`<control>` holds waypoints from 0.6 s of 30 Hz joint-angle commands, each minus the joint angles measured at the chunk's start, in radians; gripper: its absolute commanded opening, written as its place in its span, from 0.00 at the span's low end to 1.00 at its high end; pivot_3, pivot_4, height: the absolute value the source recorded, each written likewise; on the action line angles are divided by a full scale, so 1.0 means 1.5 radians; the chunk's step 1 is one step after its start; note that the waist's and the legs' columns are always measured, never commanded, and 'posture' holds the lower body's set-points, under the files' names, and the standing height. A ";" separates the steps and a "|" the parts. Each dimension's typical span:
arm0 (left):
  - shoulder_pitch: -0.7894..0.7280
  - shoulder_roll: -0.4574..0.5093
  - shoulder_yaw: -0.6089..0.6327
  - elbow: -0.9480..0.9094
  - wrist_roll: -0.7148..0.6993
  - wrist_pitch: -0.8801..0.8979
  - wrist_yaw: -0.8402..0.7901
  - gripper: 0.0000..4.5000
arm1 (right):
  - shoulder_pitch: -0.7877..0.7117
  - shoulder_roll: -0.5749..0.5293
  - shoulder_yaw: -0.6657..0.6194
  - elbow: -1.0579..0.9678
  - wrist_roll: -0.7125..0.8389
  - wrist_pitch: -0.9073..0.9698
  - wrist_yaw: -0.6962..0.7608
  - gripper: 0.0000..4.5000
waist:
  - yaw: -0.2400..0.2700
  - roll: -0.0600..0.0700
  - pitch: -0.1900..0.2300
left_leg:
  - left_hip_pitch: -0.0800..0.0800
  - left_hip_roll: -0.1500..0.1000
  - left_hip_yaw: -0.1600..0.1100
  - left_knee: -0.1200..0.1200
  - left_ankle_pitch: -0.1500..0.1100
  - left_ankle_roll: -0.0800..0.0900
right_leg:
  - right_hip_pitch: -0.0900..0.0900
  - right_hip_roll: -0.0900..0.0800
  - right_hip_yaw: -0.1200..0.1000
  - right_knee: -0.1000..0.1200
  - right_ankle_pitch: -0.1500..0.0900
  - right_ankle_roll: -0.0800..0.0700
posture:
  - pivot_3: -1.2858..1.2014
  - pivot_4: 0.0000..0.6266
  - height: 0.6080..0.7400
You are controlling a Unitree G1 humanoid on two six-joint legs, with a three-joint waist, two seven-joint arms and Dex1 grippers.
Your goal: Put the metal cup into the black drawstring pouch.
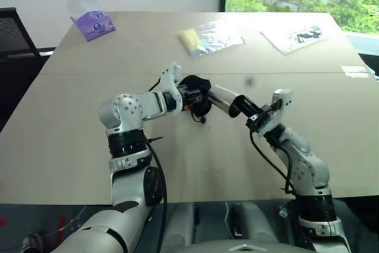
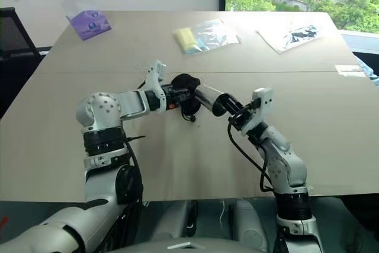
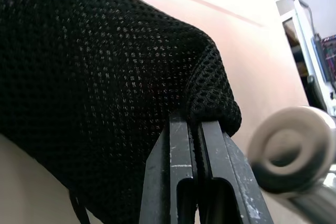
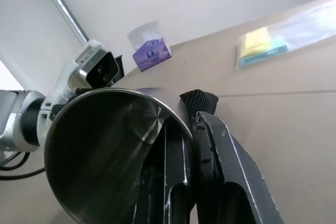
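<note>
My left gripper is shut on an edge of the black drawstring pouch, holding it just above the table's middle. In the left wrist view the pouch's mesh fabric is pinched between the fingers, and a thin cord hangs under it. The metal cup lies nearly level, its narrow base against the pouch. My right gripper is shut on the cup's rim; in the right wrist view one finger is inside the cup and one outside.
On the far side of the tan table lie a purple packet, a clear bag with yellow and blue contents and another clear bag. A white label sits at the right edge. A black chair stands left.
</note>
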 commanded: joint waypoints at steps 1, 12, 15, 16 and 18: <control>-0.018 0.006 -0.018 -0.043 -0.017 0.011 -0.002 0.00 | -0.001 0.005 0.004 -0.015 0.039 -0.013 0.051 0.01 | -0.001 0.000 0.000 | 0.000 0.000 0.000 0.000 0.000 0.000 | 0.000 0.000 0.000 0.000 0.000 0.000 | 0.52 0.24 1.00; -0.012 -0.005 -0.007 -0.063 -0.029 0.038 -0.003 0.00 | -0.080 0.049 0.009 0.211 -0.029 -0.104 0.074 0.01 | -0.003 0.000 0.000 | 0.001 0.000 0.001 0.000 0.000 0.000 | 0.000 0.000 0.001 0.000 0.000 0.000 | 0.52 0.24 1.00; -0.001 -0.007 -0.011 -0.080 -0.031 0.042 -0.002 0.00 | -0.089 0.044 0.013 0.271 -0.072 -0.128 0.057 0.01 | -0.001 0.000 0.000 | 0.001 0.000 0.001 0.000 0.000 0.000 | 0.000 -0.001 0.001 0.000 0.000 0.000 | 0.52 0.24 1.00; 0.001 -0.008 -0.010 -0.084 -0.031 0.043 -0.002 0.00 | -0.089 0.040 0.019 0.282 -0.088 -0.137 0.057 0.01 | 0.000 0.000 0.000 | 0.001 0.000 0.000 0.000 0.000 0.000 | 0.000 -0.001 0.001 0.000 0.000 0.000 | 0.52 0.24 1.00; 0.006 -0.010 -0.011 -0.093 -0.030 0.047 0.000 0.00 | -0.085 0.032 0.038 0.295 -0.123 -0.156 0.058 0.01 | -0.001 0.000 0.000 | 0.001 0.000 0.000 0.000 0.000 0.000 | 0.001 -0.001 0.001 0.000 0.000 0.000 | 0.52 0.24 1.00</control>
